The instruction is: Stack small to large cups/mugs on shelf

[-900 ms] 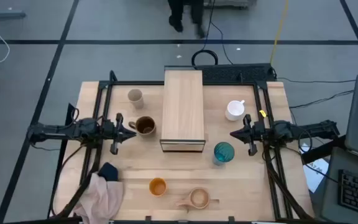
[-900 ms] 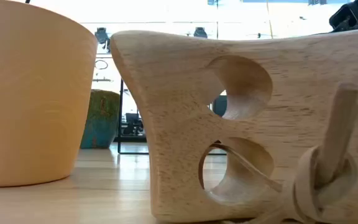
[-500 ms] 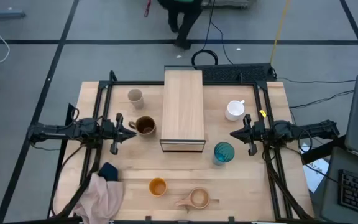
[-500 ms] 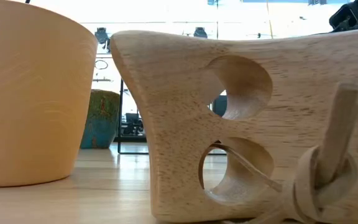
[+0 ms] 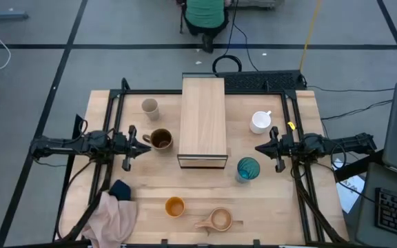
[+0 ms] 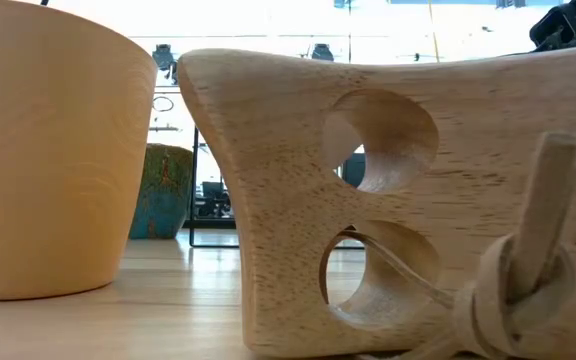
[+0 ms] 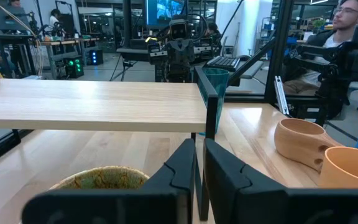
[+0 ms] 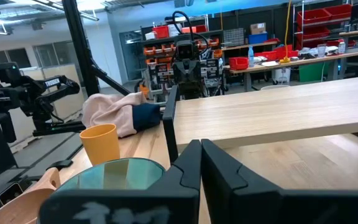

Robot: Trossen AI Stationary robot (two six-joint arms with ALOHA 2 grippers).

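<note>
Nothing is held: the left end effector (image 5: 145, 140) and right end effector (image 5: 258, 147) are closed narrow, flanking the shelf (image 5: 203, 118) at the table's centre. The six cups (image 5: 160, 139) are scattered around it. The teal tumbler (image 5: 247, 168), nearest the right arm, could be toppled by a careless approach.

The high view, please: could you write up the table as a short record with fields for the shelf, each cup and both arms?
shelf: centre of table, top bare
small beige cup: left of shelf, far side
dark olive-brown mug: left of shelf, by left gripper
white mug: right of shelf
teal tumbler: near shelf's open end, by right gripper
small orange cup: near edge
wooden handled cup: beside orange cup
jaws: both shut, empty
</note>
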